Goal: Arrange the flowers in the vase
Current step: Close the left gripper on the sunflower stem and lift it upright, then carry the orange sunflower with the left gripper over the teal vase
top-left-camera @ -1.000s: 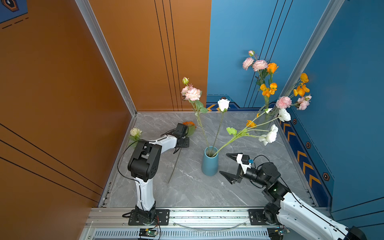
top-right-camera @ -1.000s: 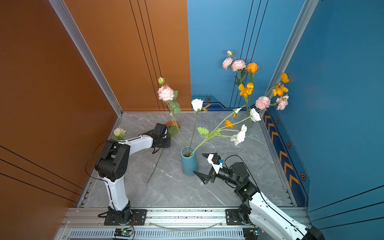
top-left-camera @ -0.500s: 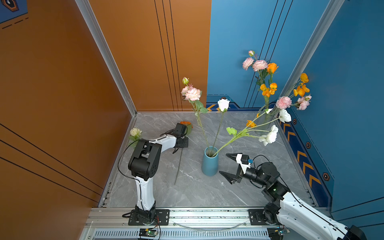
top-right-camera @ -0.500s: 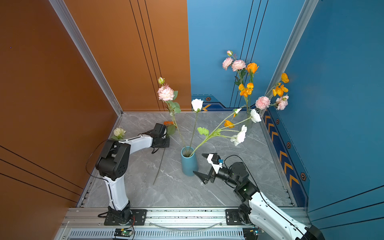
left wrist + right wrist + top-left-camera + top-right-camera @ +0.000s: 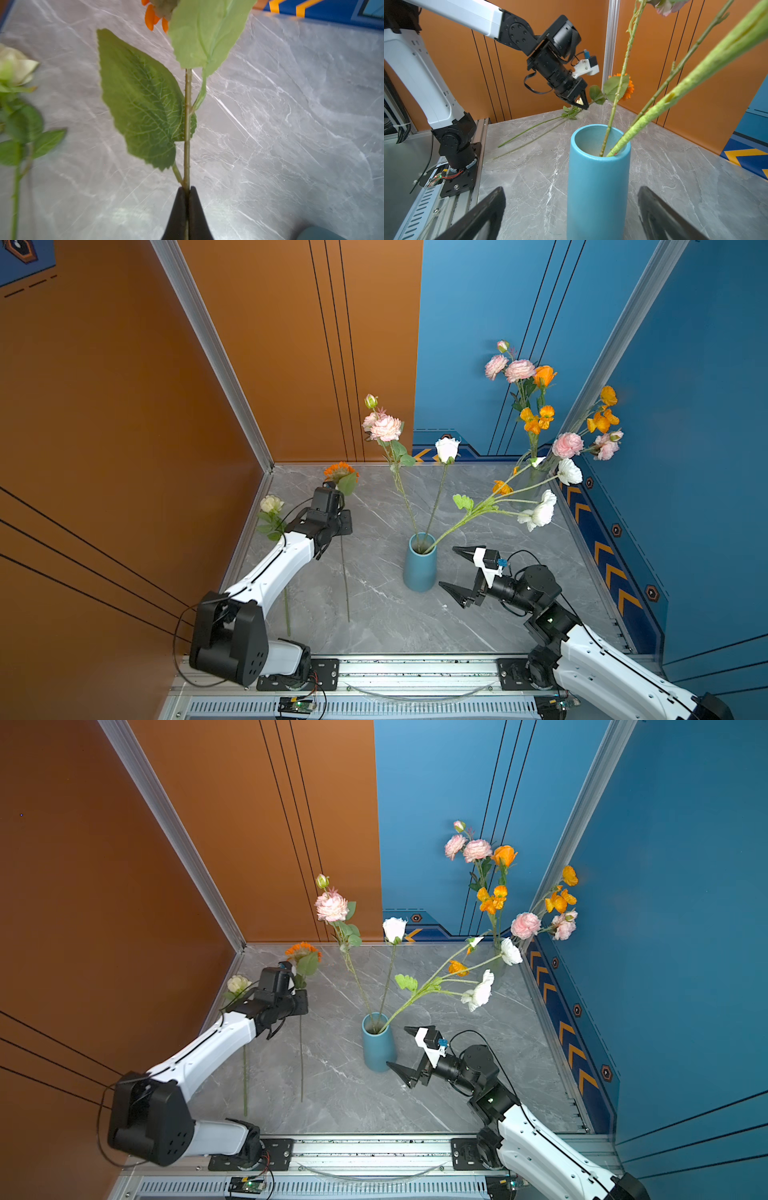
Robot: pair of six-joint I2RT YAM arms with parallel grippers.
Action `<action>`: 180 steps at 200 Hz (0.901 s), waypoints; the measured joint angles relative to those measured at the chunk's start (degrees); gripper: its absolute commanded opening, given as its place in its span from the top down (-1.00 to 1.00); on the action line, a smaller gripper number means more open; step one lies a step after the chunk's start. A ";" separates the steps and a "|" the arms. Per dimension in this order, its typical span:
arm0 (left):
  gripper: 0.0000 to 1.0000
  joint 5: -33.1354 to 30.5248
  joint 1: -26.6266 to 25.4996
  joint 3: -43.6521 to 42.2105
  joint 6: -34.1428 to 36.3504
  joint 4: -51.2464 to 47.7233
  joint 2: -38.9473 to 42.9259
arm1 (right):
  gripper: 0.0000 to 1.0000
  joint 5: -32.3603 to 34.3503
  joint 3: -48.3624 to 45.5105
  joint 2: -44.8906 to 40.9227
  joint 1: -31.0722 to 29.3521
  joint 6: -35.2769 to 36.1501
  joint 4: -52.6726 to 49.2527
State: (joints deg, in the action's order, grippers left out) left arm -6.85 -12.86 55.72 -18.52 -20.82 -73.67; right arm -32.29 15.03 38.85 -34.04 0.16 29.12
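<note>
Surface: grey marble-patterned table (image 5: 498,614), walled by orange panels (image 5: 124,406) on the left and at the far left, and by blue panels (image 5: 706,448) on the right and at the far right. An aluminium rail (image 5: 415,668) along the near edge carries both arm bases.

Left fingers (image 5: 178,207): clamped tight on the green stem of the orange sunflower (image 5: 338,470), just below its lowest leaf. The bloom sits near the far left corner; the stem runs back toward the near edge.

Right fingers (image 5: 465,553): spread wide, holding nothing. They point at the teal vase (image 5: 419,568) from its right, just beside it and not touching.

Vase: upright near the middle of the table. It holds three stems: a pink spray (image 5: 386,427), a white rose (image 5: 446,450) and a branching white-bloomed spray (image 5: 540,512) leaning right over the right fingers.

Other items: a cream rose (image 5: 271,504) lies along the left edge, its stem passing under the left arm. A bunch of pink and orange flowers (image 5: 536,418) stands in the far right corner; its container cannot be made out.
</note>
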 measured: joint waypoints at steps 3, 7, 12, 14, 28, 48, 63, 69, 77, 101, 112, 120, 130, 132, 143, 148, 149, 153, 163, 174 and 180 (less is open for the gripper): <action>1.00 -0.44 0.50 -0.46 0.00 -0.61 2.10 | -1.00 0.04 0.00 -0.07 -0.02 0.00 0.00; 1.00 -0.87 1.11 -0.87 -0.02 -1.29 3.98 | -1.00 0.11 0.00 -0.20 -0.02 -0.02 0.00; 1.00 -1.42 1.77 -1.36 -0.02 -2.12 6.73 | -1.00 0.17 0.00 -0.26 -0.02 -0.02 0.00; 1.00 -1.77 1.99 -1.46 0.00 -2.54 8.04 | -1.00 0.17 0.00 -0.28 -0.02 -0.02 0.00; 1.00 -3.08 2.45 -1.66 0.33 -4.83 15.26 | -1.00 0.22 0.00 -0.28 -0.02 -0.07 0.00; 1.00 -3.87 2.45 0.22 2.19 -7.54 23.54 | -1.00 0.59 -0.15 -0.28 0.00 -0.09 0.00; 1.00 -3.78 2.40 2.84 4.04 -8.74 27.21 | -1.00 0.87 -0.39 -0.28 0.00 -0.09 0.00; 1.00 -3.58 2.36 3.93 4.63 -8.85 28.15 | -1.00 0.87 -0.48 -0.28 0.00 -0.09 0.00; 1.00 -3.19 2.27 5.29 5.31 -8.79 29.31 | -1.00 0.98 -0.55 -0.31 0.00 -0.09 0.00; 1.00 -0.85 1.46 7.52 6.08 -6.99 32.20 | -1.00 1.03 -0.63 -0.61 0.00 -0.11 0.00; 1.00 0.87 0.85 7.78 5.84 -5.44 33.48 | -1.00 1.03 -0.63 -0.61 0.00 -0.15 0.00; 1.00 2.29 0.33 7.87 5.38 -3.78 34.14 | -1.00 1.01 -0.63 -0.61 0.00 -0.15 0.00; 1.00 4.37 -0.61 8.13 4.46 -1.46 34.36 | -1.00 1.01 -0.63 -0.70 0.00 -0.17 0.00; 1.00 4.76 -0.83 8.22 4.20 -0.94 34.34 | -1.00 1.01 -0.63 -0.74 0.00 -0.17 0.00; 1.00 6.95 -2.40 8.59 3.02 1.92 34.05 | -1.00 1.01 -0.63 -1.07 0.07 -0.17 0.00; 1.00 7.65 -3.21 8.68 2.49 3.45 33.92 | -1.00 1.01 -0.63 -1.25 0.11 -0.17 0.00; 1.00 7.91 -3.56 8.72 2.36 3.85 33.86 | -1.00 1.01 -0.63 -1.29 0.11 -0.17 0.00; 1.00 8.31 -4.28 8.83 2.01 4.81 33.75 | -1.00 1.01 -0.63 -1.44 0.17 -0.17 0.00; 1.00 9.27 -6.71 8.90 1.25 7.96 33.51 | -1.00 1.01 -0.63 -1.68 0.31 -0.17 0.00; 1.00 9.81 -9.44 8.90 0.70 11.02 33.42 | -1.00 1.01 -0.63 -1.79 0.33 -0.17 0.00; 1.00 9.97 -11.15 8.87 0.52 12.87 33.42 | -1.00 1.01 -0.63 -1.77 0.33 -0.17 0.00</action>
State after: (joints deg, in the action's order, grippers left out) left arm 3.11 -24.01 64.60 -18.00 -7.94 -40.25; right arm -31.29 14.39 37.08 -33.71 -0.01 29.12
